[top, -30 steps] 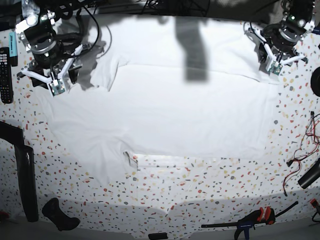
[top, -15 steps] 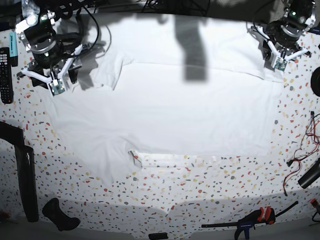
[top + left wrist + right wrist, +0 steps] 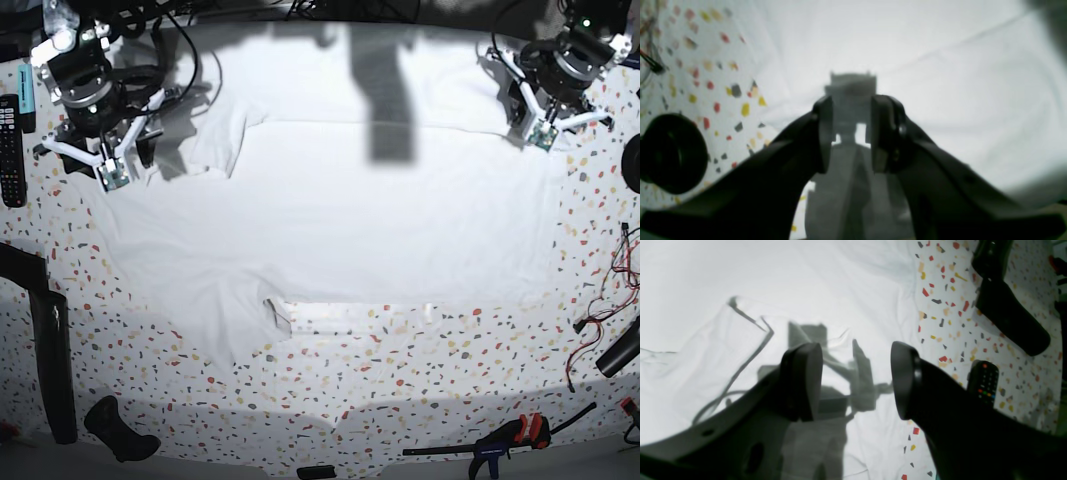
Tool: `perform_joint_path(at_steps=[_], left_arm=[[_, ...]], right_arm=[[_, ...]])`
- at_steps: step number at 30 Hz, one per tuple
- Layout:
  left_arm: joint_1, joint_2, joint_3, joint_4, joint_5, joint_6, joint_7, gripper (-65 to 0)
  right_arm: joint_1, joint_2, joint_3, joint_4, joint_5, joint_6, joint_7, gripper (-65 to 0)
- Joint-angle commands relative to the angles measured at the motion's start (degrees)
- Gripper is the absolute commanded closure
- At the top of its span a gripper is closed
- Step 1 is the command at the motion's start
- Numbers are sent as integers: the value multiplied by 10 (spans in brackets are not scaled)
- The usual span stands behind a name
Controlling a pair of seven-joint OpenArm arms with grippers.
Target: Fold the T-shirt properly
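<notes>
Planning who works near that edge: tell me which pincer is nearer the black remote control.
Right. The right pincer hovers open just beside the remote control, over the T-shirt edge. The left pincer is at the opposite side of the table.

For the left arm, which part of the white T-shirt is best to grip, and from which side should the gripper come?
Probably the T-shirt edge just beside the left gripper, coming from above. There the cloth lies flat and borders the bare speckled table, so one fingertip could slide under the edge. The left wrist view shows the jaws apart above the cloth, gripping nothing. The right gripper hangs open over the opposite side.
</notes>
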Motion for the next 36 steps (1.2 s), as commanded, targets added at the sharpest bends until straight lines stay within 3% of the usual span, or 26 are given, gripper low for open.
perform_joint_path(at_steps=[1,4,8,11,15,19,22,26,30,36], left_arm=[[-12,-7,-4,11,1,4,-17,-185],[-55,-7,-4,11,1,4,-5,-185],[-142,-7,-4,11,1,4,67,-186],[-205,-7,-4,11,-2,4,59,-210],[-255,-7,-4,-4,-2,4,14,-290],[-304,-7,-4,-68,0,-1,31,-295],[-353,-7,-4,-148,-33,-33,36,-295],[-437,-7,-4,-266,-145,-87,65,-295],[-529,-7,-4,-403,-258,-176,67,-295],[-657,-7,-4,-650,-284,-256,37,-295]], right_arm=[[2,6,4,11,-2,-3,12,-321],[2,6,4,11,-2,-3,12,-320],[2,6,4,11,-2,-3,11,-321],[2,6,4,11,-2,-3,9,-321],[1,6,4,11,-2,-3,-11,-321],[1,5,4,11,-2,-3,-28,-320],[2,3,4,11,-2,-3,-27,-320],[2,3,4,11,-1,-3,-27,-321],[2,3,4,11,0,-3,-27,-320],[2,3,4,11,0,-3,-28,-321]])
